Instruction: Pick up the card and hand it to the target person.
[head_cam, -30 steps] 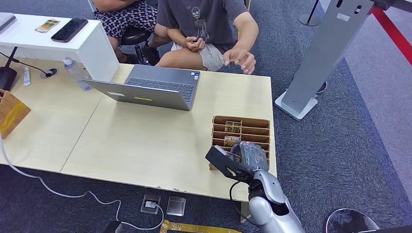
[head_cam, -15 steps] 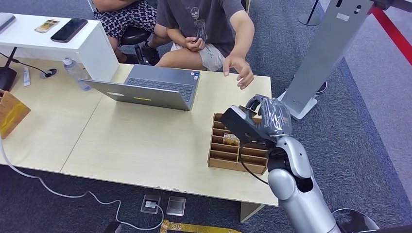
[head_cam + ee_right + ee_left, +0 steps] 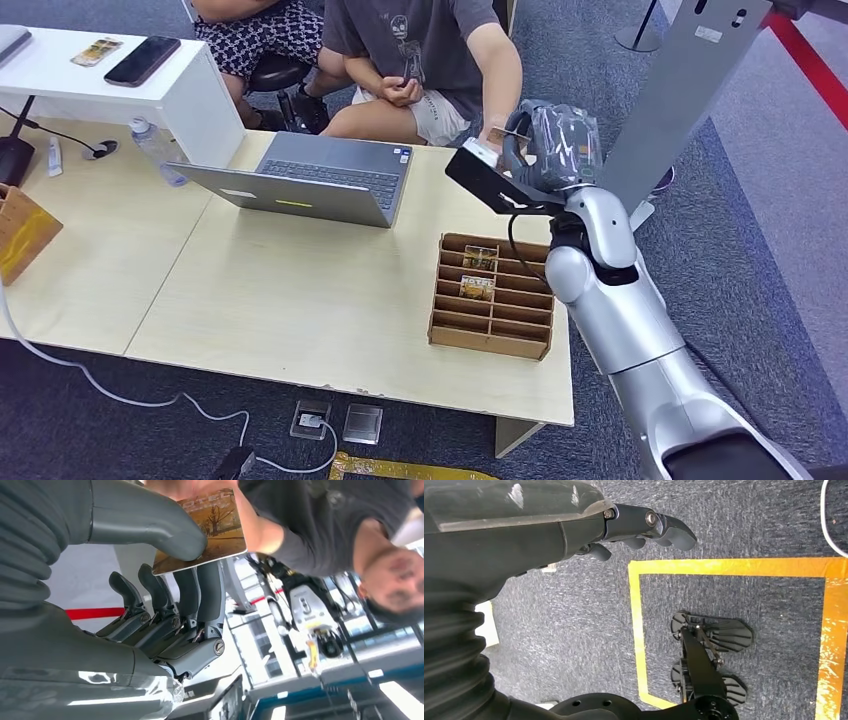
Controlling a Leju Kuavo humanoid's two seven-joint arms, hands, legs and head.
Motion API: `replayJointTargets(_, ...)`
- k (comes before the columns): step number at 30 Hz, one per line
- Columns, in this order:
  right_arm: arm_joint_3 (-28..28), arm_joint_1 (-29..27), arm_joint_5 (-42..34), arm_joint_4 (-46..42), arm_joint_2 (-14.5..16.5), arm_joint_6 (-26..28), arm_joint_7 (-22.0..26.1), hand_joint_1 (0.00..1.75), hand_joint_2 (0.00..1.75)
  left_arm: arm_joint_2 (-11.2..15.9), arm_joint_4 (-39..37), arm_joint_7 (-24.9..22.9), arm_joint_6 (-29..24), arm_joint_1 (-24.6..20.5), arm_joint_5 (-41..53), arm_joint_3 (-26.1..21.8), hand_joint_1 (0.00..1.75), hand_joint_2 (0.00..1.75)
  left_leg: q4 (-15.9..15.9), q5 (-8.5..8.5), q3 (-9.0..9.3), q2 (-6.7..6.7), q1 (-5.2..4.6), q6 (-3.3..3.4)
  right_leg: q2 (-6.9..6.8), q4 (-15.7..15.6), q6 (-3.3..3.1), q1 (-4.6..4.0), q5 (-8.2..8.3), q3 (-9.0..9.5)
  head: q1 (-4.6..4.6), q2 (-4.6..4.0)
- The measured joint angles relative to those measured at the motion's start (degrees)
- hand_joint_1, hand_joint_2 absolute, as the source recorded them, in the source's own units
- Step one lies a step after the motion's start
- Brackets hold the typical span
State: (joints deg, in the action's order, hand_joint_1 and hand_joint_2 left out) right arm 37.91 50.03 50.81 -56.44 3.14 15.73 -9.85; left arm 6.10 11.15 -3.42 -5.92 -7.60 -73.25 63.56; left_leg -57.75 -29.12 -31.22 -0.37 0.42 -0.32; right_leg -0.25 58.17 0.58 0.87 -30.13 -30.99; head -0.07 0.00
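My right hand (image 3: 545, 140) is raised over the table's far edge, in front of the seated person in a grey T-shirt (image 3: 420, 40). It pinches a brown picture card (image 3: 210, 530) between thumb (image 3: 150, 525) and fingers. The person's hand (image 3: 190, 486) touches the card's far end; in the head view that same person's hand (image 3: 494, 136) sits just behind my right hand. The wooden card box (image 3: 445, 325) lies on the table below my arm, with two cards (image 3: 479, 260) in its slots. My left hand (image 3: 639, 530) hangs over the carpet, fingers loosely bent, holding nothing.
An open laptop (image 3: 310, 180) stands at the table's back middle, with a water bottle (image 3: 155, 150) to its left. A white shelf (image 3: 60, 80) carries a phone (image 3: 143, 61). A grey stand (image 3: 670, 110) rises right of the table. A second person (image 3: 255, 35) sits behind.
My right hand has risen from the card box to the table's far edge, carrying the card. The person's hand came in to meet it and now touches the card.
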Motion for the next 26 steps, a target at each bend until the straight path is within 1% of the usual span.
replayJointTargets(3, 0.69, 1.75, 0.73, 6.36, 1.72, 0.43, 0.82, 1.50, 1.75, 0.00, 0.00, -0.11, -0.09, 0.08, -0.42, 0.04, 0.00, 1.75, 0.00, 0.00, -0.01, 0.00, 0.00, 0.00, 0.00, 0.00, 0.00, 0.00, -0.01, -0.02, -0.04, 0.00)
replayJointTargets(6, 1.03, 2.41, 0.97, 10.82, 3.09, 0.62, 1.14, 1.50, 1.75, 0.01, 0.00, -0.13, -0.15, 0.34, -0.72, 0.04, 0.00, 1.75, 0.00, 0.00, -0.02, 0.00, 0.00, 0.00, 0.01, 0.00, 0.00, 0.00, -0.01, -0.04, -0.04, 0.00)
replayJointTargets(10, 1.42, 3.07, 1.20, 15.60, 4.47, 0.67, 1.29, 0.00, 1.75, 0.02, 0.00, -0.08, -0.18, 0.60, -0.92, 0.05, 0.00, 1.75, 0.00, 0.00, -0.01, 0.01, 0.00, 0.00, 0.01, -0.01, 0.00, 0.00, -0.01, -0.06, -0.01, 0.00)
replayJointTargets(14, 1.81, 3.63, 1.20, 18.81, 5.38, 0.80, 1.37, 0.00, 1.75, 0.02, 0.00, 0.41, 0.03, 0.71, 0.06, 0.47, 0.00, 1.75, 0.00, 0.00, 0.00, 0.02, 0.00, 0.00, 0.02, -0.01, 0.00, 0.00, 0.00, -0.05, -0.01, 0.00)
replayJointTargets(18, 2.16, 4.58, 0.81, 20.97, 5.79, 1.65, 1.63, 0.00, 1.75, 0.02, 0.00, 1.34, 0.15, 0.80, -0.29, 0.80, 0.00, 0.00, -0.01, 0.00, 0.01, 0.02, 0.00, 0.00, 0.02, -0.01, 0.00, 0.00, 0.00, -0.06, -0.01, 0.00)
replayJointTargets(21, 2.22, 5.19, -0.34, 21.67, 5.89, 3.34, 2.20, 0.00, 1.75, 0.02, 0.00, 1.60, 0.15, 0.93, -0.97, 0.81, 0.00, 0.00, -0.01, 0.00, 0.01, 0.02, 0.00, 0.00, 0.02, -0.01, 0.00, 0.00, 0.00, -0.06, 0.00, 0.00)
replayJointTargets(26, 2.17, 6.59, -4.41, 20.90, 5.68, 6.22, 3.01, 0.00, 1.75, 0.02, 0.00, 1.50, 0.02, 1.07, -1.77, 0.81, 0.00, 0.00, -0.02, 0.00, 0.03, 0.04, 0.00, 0.00, 0.04, -0.01, 0.00, 0.00, 0.00, -0.08, 0.00, 0.00)
